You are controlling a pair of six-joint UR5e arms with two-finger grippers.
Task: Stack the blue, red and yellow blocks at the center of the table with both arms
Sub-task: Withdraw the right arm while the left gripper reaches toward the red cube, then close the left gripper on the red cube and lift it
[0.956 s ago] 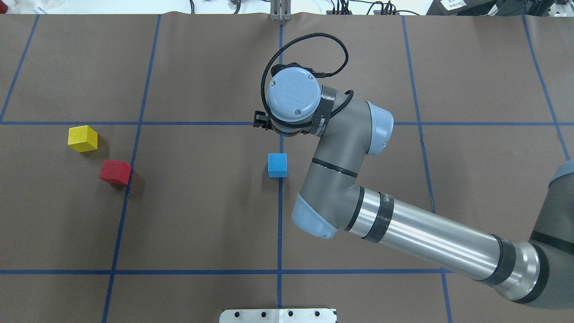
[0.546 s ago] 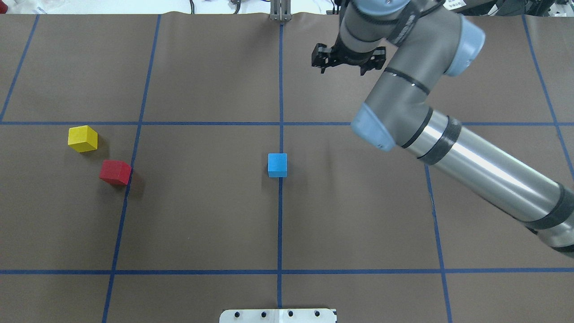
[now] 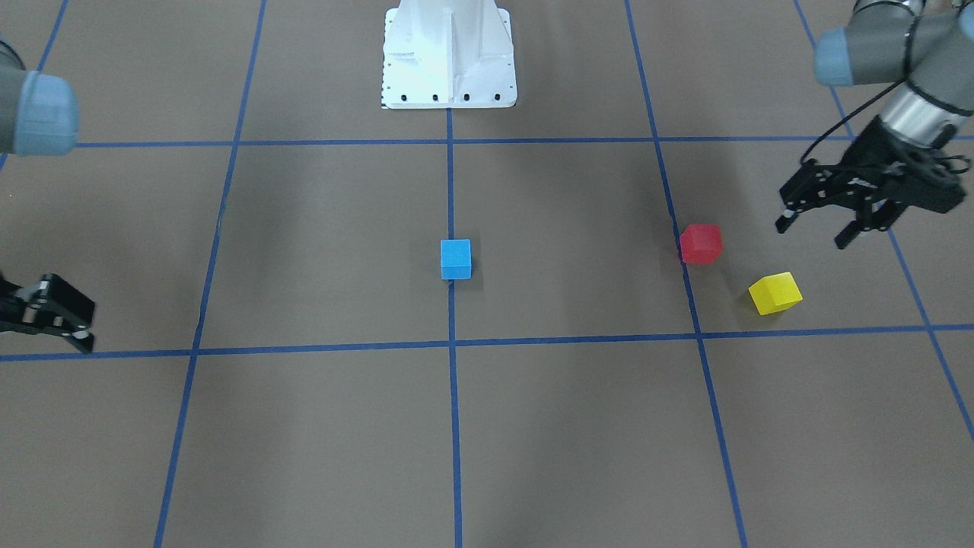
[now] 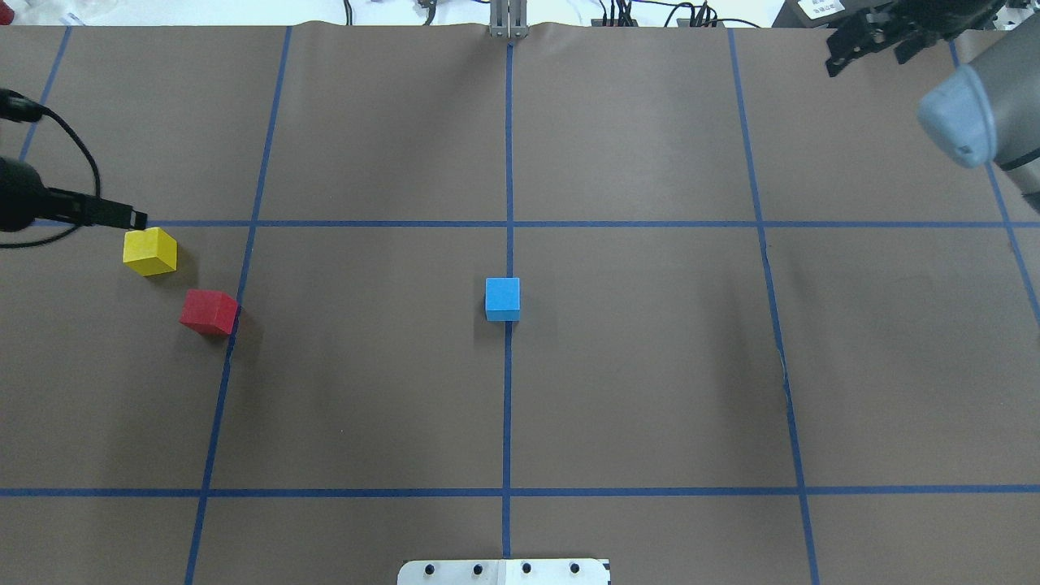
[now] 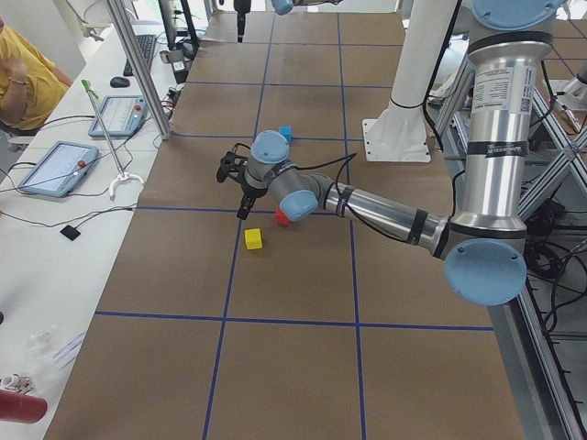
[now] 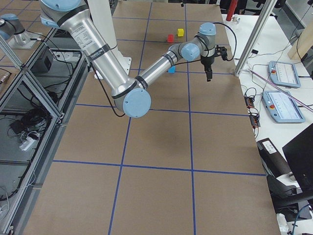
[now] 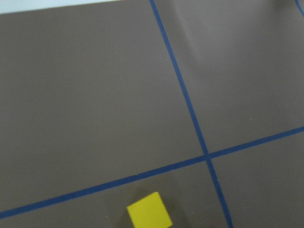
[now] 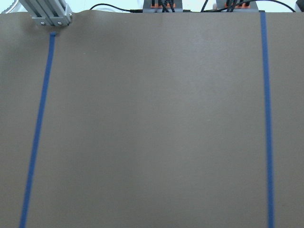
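Blue block [image 4: 502, 298] at desk [image 4: 650, 366] ctr. Red block [image 4: 209, 312], yellow block [image 4: 149, 251] close together, L side. L gripper [image 3: 816, 230] hovers nearby, fingers apart, empty. R gripper [image 4: 865, 58] at far corner, prob. apart.

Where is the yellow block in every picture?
Front-facing: the yellow block is at the right, below the middle.
Overhead: far left.
Exterior left: near the middle.
Exterior right: at the top, far away.
Left wrist: bottom edge.
Right wrist: not in it.
Landmark: the red block beside it in the four room views.
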